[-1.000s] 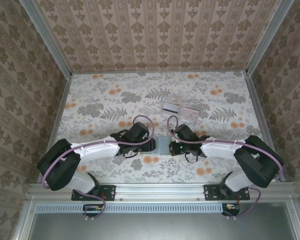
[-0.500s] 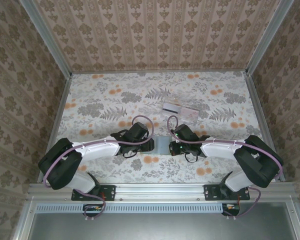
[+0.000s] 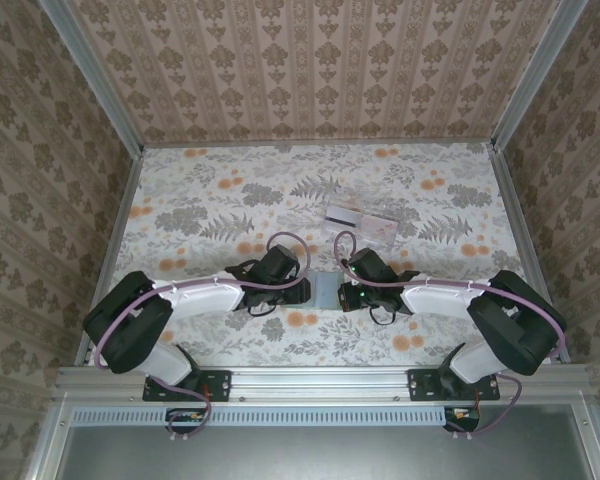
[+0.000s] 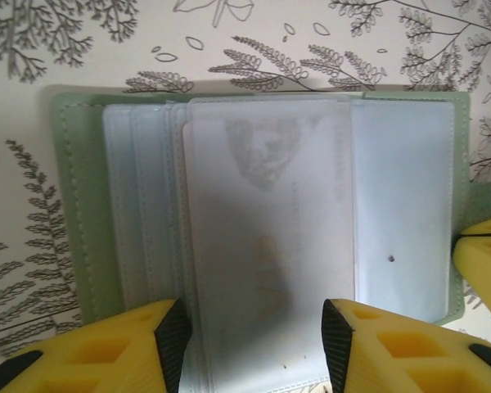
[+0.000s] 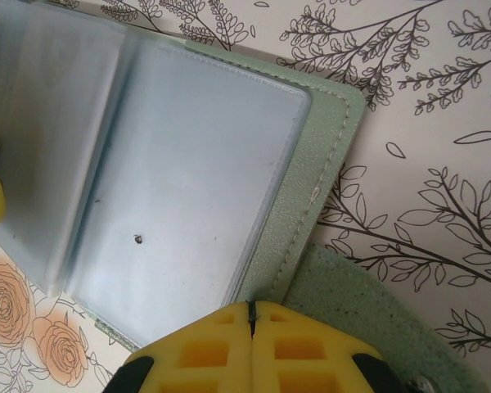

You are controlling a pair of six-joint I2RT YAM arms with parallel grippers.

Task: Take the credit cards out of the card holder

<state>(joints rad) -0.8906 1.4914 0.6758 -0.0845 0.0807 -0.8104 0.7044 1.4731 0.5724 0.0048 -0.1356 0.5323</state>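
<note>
The card holder (image 4: 78, 213) lies open on the flowered table between both grippers, green rim around blue-grey slot panels; from above it is the small grey patch (image 3: 326, 289). A whitish credit card (image 4: 266, 246) with faint print sticks out of its middle slot. My left gripper (image 4: 255, 344) is part open just over that card. My right gripper (image 5: 250, 315) is shut, its tips resting on the holder's green rim (image 5: 327, 180) by the snap flap (image 5: 393, 327). Another pale card with a dark stripe (image 3: 342, 214) lies farther back.
A second pale flat piece (image 3: 378, 229) lies beside the striped card. Metal rails (image 3: 115, 240) edge the table left and right, with patterned walls behind. My two arms nearly meet at the table's near middle.
The left arm's elbow has shifted slightly to the right. Both grippers, the holder and the cards on the table stay where they were.
</note>
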